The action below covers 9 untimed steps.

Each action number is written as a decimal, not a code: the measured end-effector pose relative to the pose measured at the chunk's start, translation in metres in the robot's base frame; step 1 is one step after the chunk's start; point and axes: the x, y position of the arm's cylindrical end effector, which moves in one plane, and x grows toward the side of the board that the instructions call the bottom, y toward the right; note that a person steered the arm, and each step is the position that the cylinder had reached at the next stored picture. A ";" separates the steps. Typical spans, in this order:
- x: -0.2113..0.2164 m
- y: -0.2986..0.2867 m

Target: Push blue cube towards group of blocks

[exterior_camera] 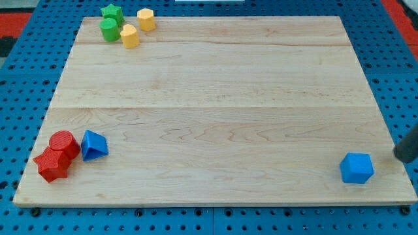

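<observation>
Rod without jaws, my tip [400,156] sits just right of the blue cube [356,168] at the wooden board's [215,98] bottom-right corner, apparently placed to shove it left toward the red cylinder [64,143], red star block [51,164] and blue wedge-like block [93,145] clustered far left of the cube.

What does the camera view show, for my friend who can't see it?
My tip sits just right of the blue cube near the wooden board's bottom right corner. Red blocks and a blue wedge sit bottom left; green and yellow blocks top left.
</observation>
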 end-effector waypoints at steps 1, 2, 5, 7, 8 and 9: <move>0.005 0.004; 0.016 -0.017; 0.023 -0.096; 0.036 -0.155; 0.020 -0.214; 0.014 -0.260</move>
